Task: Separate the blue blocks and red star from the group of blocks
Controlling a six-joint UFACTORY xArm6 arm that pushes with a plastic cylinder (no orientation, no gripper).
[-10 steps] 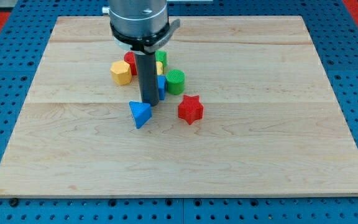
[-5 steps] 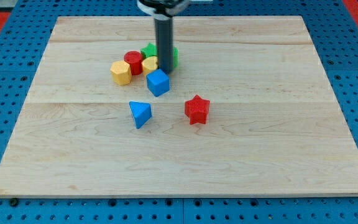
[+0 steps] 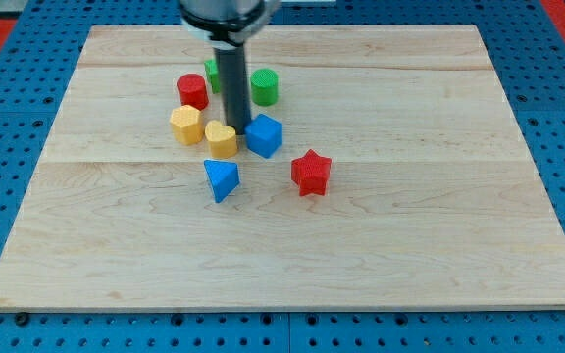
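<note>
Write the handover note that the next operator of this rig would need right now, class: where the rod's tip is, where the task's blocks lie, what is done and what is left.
My tip is down among the blocks, between the yellow heart-shaped block and the blue cube, close to both.
Blue triangular block: toward the view's bottom, close to the heart-shaped block.
Red star: toward the view's bottom right, standing alone.
Blue cube: at the group's right edge, near the heart-shaped block.
Group: red cylinder, yellow hexagonal block, green cylinder, and a green block partly hidden behind the rod.
Done: star looks separated.
Left: probably push the cube and triangular block farther from the group.
</note>
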